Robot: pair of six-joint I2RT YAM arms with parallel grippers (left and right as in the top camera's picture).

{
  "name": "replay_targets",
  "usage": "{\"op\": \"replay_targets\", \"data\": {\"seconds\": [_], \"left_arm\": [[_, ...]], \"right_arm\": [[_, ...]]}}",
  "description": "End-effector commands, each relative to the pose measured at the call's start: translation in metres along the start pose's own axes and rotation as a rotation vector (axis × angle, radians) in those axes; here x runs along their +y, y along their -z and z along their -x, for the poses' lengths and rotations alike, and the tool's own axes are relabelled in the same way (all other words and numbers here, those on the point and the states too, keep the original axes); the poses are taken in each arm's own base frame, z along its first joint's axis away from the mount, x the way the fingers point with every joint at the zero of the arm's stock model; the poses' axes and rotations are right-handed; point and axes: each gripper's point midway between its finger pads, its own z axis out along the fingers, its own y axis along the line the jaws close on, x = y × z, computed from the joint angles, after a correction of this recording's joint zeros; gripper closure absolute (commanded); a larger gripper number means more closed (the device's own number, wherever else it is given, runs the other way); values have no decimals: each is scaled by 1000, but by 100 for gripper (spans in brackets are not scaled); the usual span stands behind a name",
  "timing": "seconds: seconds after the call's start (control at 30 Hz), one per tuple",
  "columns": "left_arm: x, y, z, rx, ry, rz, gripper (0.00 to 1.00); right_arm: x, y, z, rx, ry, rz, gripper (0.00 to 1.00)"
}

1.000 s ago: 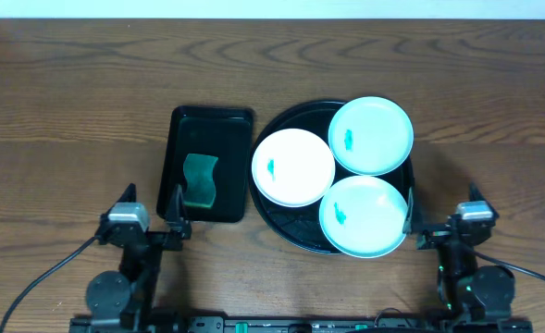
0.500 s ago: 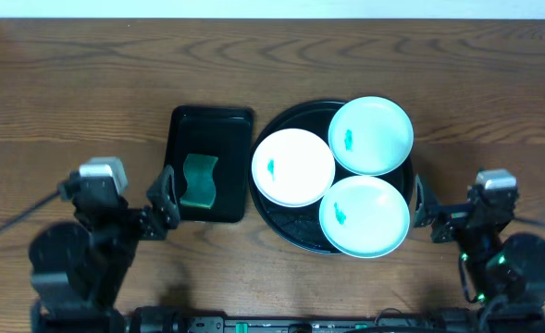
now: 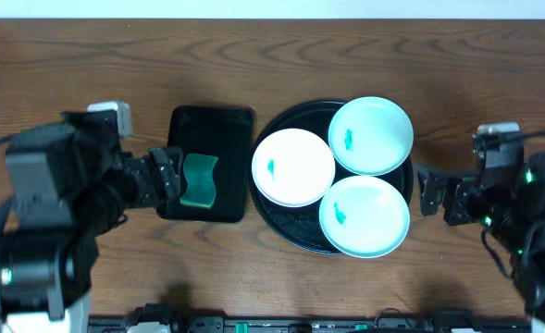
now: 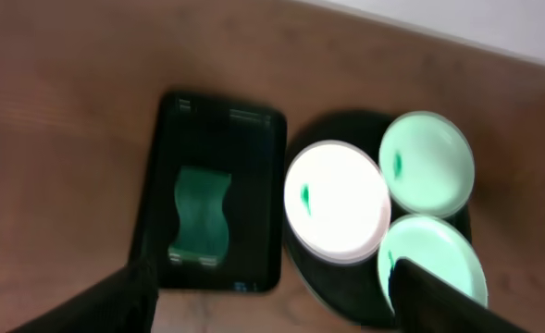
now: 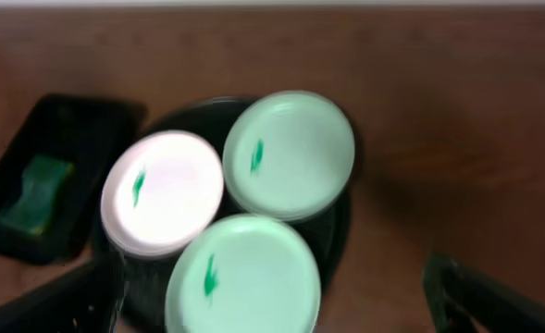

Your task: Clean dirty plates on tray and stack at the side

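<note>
Tray [image 3: 286, 225]: round, glossy black with a raised rim; it sits on the wooden table [image 3: 253, 65] right of centre, between my two arms.
Plates, count: three, all lying flat on the tray and crowding it; none is stacked at the side.
White plate [image 3: 293, 166]: on the tray's left part, with a small teal smear left of its centre.
Upper mint plate [image 3: 371, 136]: on the far right part, its edge reaching past the tray rim; teal smear on its left half.
Lower mint plate [image 3: 365, 215]: on the near right part, also overhanging the rim; teal smear on its left half.
Plate contact: in the overhead view the rims meet or slightly overlap; I cannot tell which lies on top.
Rectangular tray [image 3: 212, 134]: black, just left of the round tray, with a green sponge [image 3: 200, 180] inside it.
My left gripper [image 3: 173, 178]: fingers spread wide with nothing between them. It is over the left edge of the rectangular tray, just beside the sponge; it is well above both and touches neither.
My right gripper [image 3: 427, 191]: fingers spread wide, holding nothing. It is just right of the round tray, pointing at it and apart from the plates.
Wrist views: blurred; both show all three plates from above.
</note>
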Motion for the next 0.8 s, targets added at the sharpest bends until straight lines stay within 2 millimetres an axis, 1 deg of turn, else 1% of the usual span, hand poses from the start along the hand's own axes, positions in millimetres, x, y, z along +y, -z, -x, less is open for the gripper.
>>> {"op": "replay_targets", "data": {"seconds": [0.0,0.13,0.2,0.3,0.4,0.43,0.47,0.5,0.53,0.57,0.6,0.63,0.67,0.73,0.77], "left_arm": [[-4,-17,-11,135,49,-42,20],[-16,-36,-27,285,109,-136,20],[-13,-45,-30,326,126,-128,20],[-10,-54,-34,370,143,-120,20],[-8,-56,-38,401,154,-114,20],[-8,-56,-39,404,156,-113,20],[-8,-56,-39,407,157,-112,20],[-8,-55,-40,412,160,-111,23],[-8,-55,-41,416,161,-111,36],[-8,-55,-43,422,163,-109,46],[-8,-54,-44,428,166,-108,53],[-8,-54,-46,434,168,-107,67],[-7,-54,-47,440,171,-105,73],[-7,-54,-50,449,174,-104,89],[-6,-55,-51,454,176,-103,92]], "right_arm": [[2,-3,5,79,-22,12,1],[1,-11,4,138,-29,7,1],[0,-14,6,137,-35,8,1],[9,-16,4,151,-47,59,1],[20,-14,3,158,-50,124,1],[22,-14,3,158,-45,135,8],[24,-14,3,158,-42,147,20],[24,-14,3,158,-43,149,38],[25,-14,3,159,-45,152,51],[26,-14,2,161,-51,157,58],[26,-14,2,164,-64,158,58],[26,-15,1,170,-78,156,57],[26,-14,-2,182,-96,154,58],[25,-14,-9,212,-114,150,67],[25,-14,-13,230,-118,147,73]]}}
